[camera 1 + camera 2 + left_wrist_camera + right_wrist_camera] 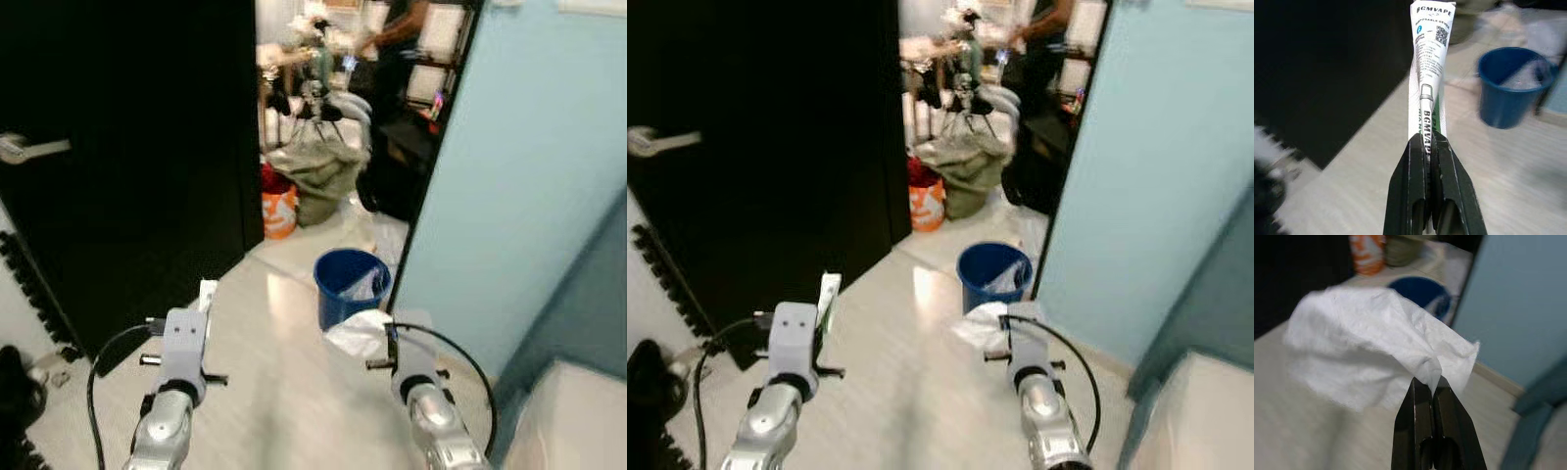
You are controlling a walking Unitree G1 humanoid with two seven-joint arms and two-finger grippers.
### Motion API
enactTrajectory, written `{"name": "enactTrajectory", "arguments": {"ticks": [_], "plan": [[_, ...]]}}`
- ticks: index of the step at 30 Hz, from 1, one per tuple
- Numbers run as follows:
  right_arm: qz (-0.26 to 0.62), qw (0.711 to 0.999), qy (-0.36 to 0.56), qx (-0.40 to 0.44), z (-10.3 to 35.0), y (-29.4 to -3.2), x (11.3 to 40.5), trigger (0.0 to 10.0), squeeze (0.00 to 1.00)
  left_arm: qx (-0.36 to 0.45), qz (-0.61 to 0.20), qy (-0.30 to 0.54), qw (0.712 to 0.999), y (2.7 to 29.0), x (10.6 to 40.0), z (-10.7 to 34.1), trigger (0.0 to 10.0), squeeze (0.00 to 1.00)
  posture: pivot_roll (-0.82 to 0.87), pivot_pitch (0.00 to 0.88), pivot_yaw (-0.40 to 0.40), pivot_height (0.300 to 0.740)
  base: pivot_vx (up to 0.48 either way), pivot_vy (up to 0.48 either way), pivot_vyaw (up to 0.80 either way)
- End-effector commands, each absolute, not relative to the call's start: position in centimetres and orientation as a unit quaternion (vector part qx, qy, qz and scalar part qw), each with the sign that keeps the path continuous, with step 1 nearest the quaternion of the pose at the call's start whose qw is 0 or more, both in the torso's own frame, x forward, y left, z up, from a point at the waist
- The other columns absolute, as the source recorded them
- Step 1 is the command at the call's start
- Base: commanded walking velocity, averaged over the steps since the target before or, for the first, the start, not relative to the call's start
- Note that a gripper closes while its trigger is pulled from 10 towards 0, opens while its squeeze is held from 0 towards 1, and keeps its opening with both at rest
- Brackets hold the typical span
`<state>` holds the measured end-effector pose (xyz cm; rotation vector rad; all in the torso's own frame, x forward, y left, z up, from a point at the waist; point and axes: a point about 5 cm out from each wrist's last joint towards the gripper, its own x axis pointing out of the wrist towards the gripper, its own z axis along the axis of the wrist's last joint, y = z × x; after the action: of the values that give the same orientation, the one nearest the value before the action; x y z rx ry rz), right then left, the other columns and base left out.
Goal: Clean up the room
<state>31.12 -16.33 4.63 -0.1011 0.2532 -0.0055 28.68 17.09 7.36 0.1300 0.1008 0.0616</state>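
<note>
My left gripper (1427,142) is shut on a flat white wrapper (1429,73) with black print and a green stripe; the wrapper (206,296) sticks up beyond the left arm. My right gripper (1431,382) is shut on a crumpled white tissue (1371,347) (361,333), which hangs in front of the right arm. A blue bin (351,284) with a clear liner stands on the pale floor just ahead, slightly right of centre, by the corner of the light blue wall.
A black door (127,166) with a silver handle (29,149) stands open on the left. Beyond the doorway lie an orange bag (279,211), a grey-green sack (318,176) and clutter, with a person (397,39) at the back. A light blue wall (529,176) fills the right.
</note>
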Motion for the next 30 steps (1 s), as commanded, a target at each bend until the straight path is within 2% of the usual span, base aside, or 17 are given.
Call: {"name": "enactTrajectory", "arguments": {"ticks": [1,13,16,30], "plan": [[-0.007,0.991,0.129,-0.043,4.5,-16.4,31.0,10.0,0.00,0.061,0.030,0.061,0.996,17.0,28.5,7.0,10.0,0.00,0.03,0.041,-0.022,0.694,0.000,0.000,-0.80],[0.008,0.990,0.130,-0.046,4.6,-16.0,31.3,10.0,0.00,0.057,0.037,0.061,0.996,17.3,28.3,7.0,10.0,0.00,0.03,0.029,-0.039,0.694,0.000,0.000,-0.80],[0.031,0.989,0.127,-0.069,4.7,-15.6,31.3,10.0,0.00,0.059,0.040,0.052,0.996,17.3,28.3,7.2,10.0,0.00,0.03,0.026,-0.042,0.694,0.000,0.000,0.00],[0.044,0.987,0.137,-0.071,4.4,-15.2,31.3,10.0,0.00,0.053,0.046,0.042,0.997,17.4,28.6,7.6,10.0,0.00,0.03,0.021,-0.046,0.694,0.038,0.000,0.00]]}}
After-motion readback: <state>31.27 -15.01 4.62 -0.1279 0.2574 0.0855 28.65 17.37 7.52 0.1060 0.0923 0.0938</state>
